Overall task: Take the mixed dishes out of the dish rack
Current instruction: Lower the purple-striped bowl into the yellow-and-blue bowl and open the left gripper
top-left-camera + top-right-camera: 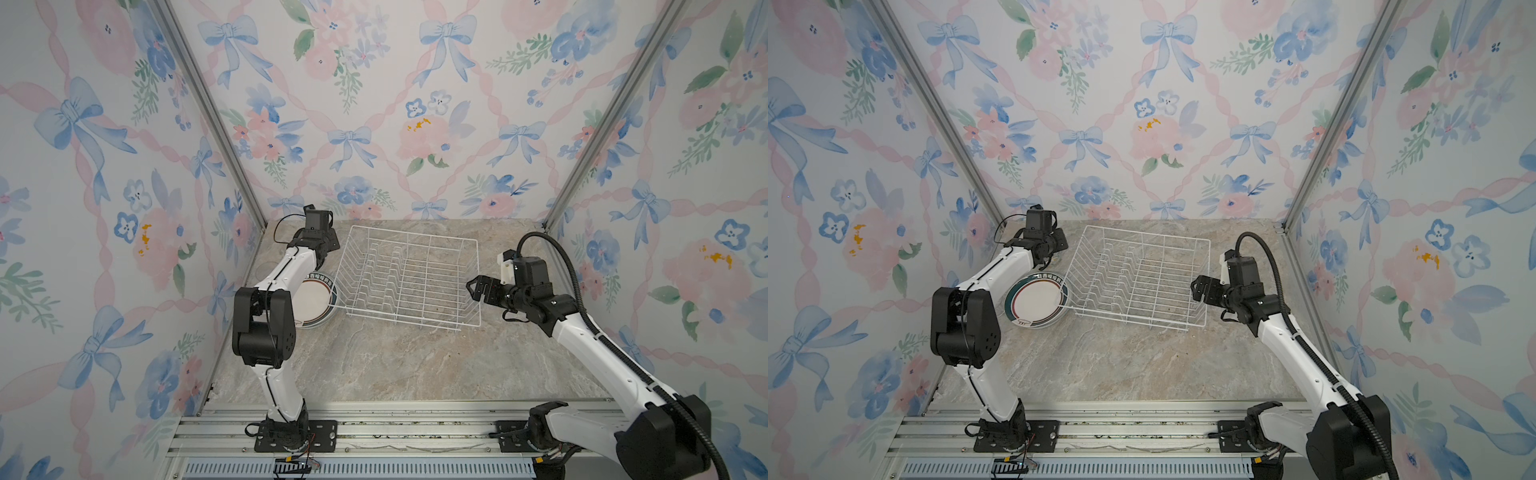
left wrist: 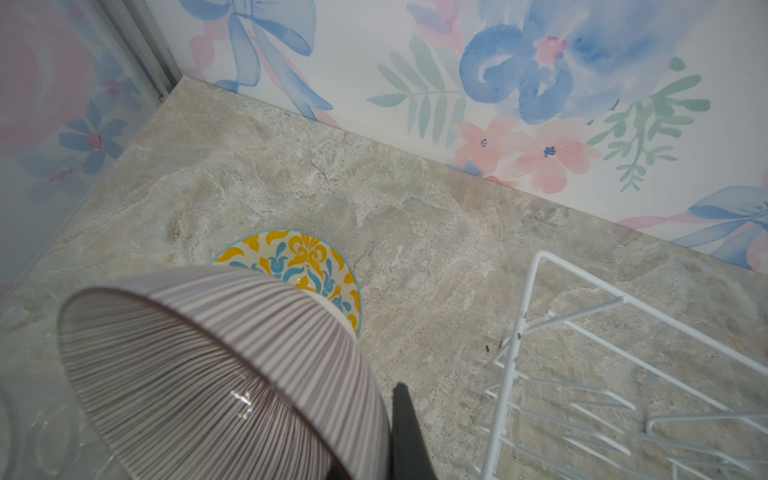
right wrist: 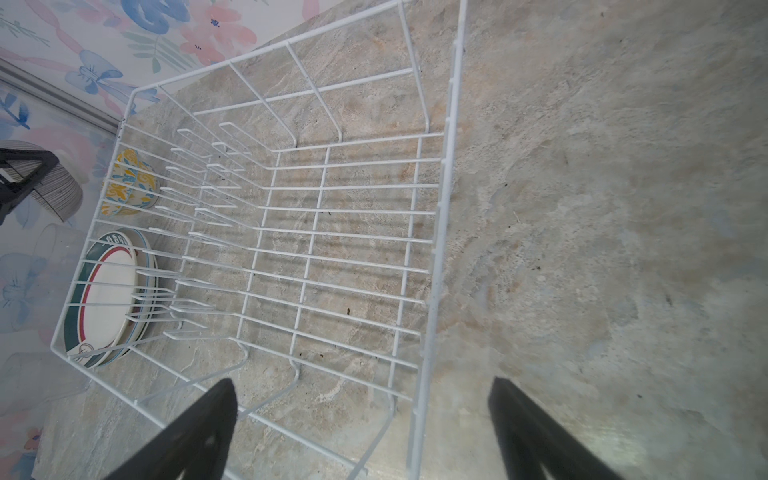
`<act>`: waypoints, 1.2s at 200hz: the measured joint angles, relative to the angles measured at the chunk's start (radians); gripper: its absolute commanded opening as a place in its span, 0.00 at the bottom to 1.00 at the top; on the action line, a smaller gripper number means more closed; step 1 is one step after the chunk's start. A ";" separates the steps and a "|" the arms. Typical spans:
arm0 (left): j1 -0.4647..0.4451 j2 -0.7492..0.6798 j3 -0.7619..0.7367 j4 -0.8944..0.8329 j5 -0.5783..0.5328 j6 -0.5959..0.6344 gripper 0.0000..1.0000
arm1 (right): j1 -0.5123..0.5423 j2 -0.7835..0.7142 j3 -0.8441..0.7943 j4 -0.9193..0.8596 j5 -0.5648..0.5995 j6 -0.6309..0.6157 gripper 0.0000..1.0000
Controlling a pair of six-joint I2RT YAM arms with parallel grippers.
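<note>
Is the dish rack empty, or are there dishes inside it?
Empty. The dish rack shows only bare wires and prongs, with the counter visible through them. The plates lie outside, beside it.

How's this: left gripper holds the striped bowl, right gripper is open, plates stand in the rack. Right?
No. The plates lie stacked on the table beside the rack, which is empty in both top views. The rest is right.
</note>
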 measured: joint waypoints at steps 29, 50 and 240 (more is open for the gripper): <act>0.001 0.049 0.037 -0.011 -0.025 0.022 0.00 | 0.000 -0.012 0.000 -0.004 0.006 0.000 0.97; 0.001 0.081 0.074 -0.024 -0.045 0.037 0.00 | 0.000 -0.018 0.000 -0.010 0.011 0.000 0.97; 0.008 0.237 0.188 -0.109 -0.103 0.112 0.00 | -0.006 0.005 0.000 -0.018 0.026 0.000 0.97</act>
